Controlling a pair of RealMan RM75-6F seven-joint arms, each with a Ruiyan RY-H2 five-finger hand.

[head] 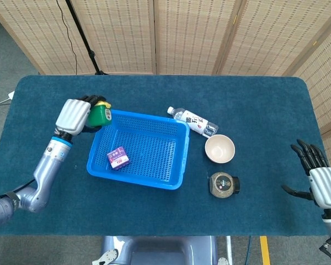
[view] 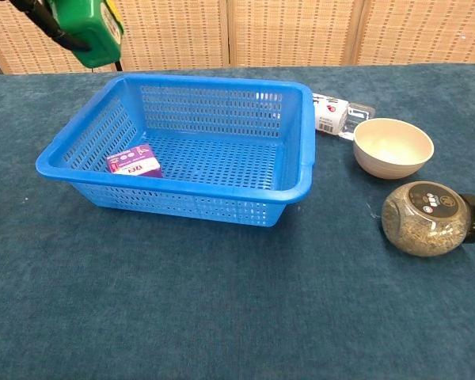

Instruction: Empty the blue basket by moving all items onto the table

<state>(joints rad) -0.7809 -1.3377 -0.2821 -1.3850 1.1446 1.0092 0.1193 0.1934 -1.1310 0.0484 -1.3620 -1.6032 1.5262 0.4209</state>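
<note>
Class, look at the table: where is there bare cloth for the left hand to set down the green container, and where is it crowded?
The left hand holds the green container beyond the blue basket's far left corner. Bare cloth lies left of the basket and along the near edge. Right of the basket is crowded: water bottle, bowl, jar.

- Basket (head: 154, 165) sits left of centre on the desk (head: 254, 105).
- Small box (head: 118, 158) lies in the basket, toward its left side.
- Left hand (head: 74, 116) is off the basket's far-left corner, above the desk, holding a container (head: 101, 114).
- Bottle (head: 193, 121) lies on its side just right of the basket's far-right corner.
- Bowl (head: 219, 148) stands right of the basket, in front of the bottle.
- Jar (head: 223, 184) lies in front of the bowl, apart from it.
- Right hand (head: 319, 179) is at the desk's right edge, well apart from everything.
</note>
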